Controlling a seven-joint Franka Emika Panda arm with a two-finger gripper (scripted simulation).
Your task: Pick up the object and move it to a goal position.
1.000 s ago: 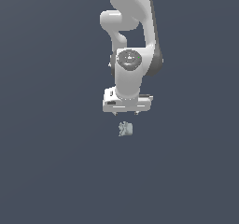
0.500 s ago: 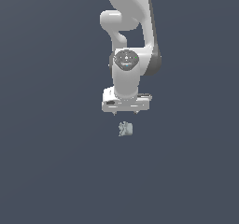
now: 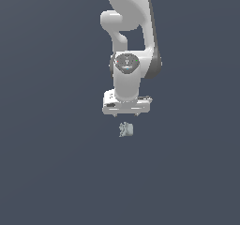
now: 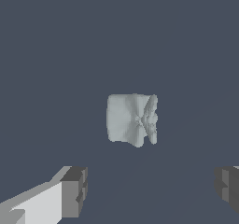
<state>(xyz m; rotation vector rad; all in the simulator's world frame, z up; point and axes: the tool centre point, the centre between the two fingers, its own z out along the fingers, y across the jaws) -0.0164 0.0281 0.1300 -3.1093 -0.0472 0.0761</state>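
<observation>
On the plain dark grey floor (image 3: 51, 172), the unlabelled object (image 3: 125, 129) lies below the spread-fingered end effector (image 3: 127, 115).

Matt, lumpy pale object (image 4: 132, 119), smooth glossy white arm (image 3: 127, 78), matt grey floor (image 3: 47, 149)

Pincer (image 4: 150, 190) fingertips cropped by the wrist view's edge; arm's upper links out of frame.
</observation>
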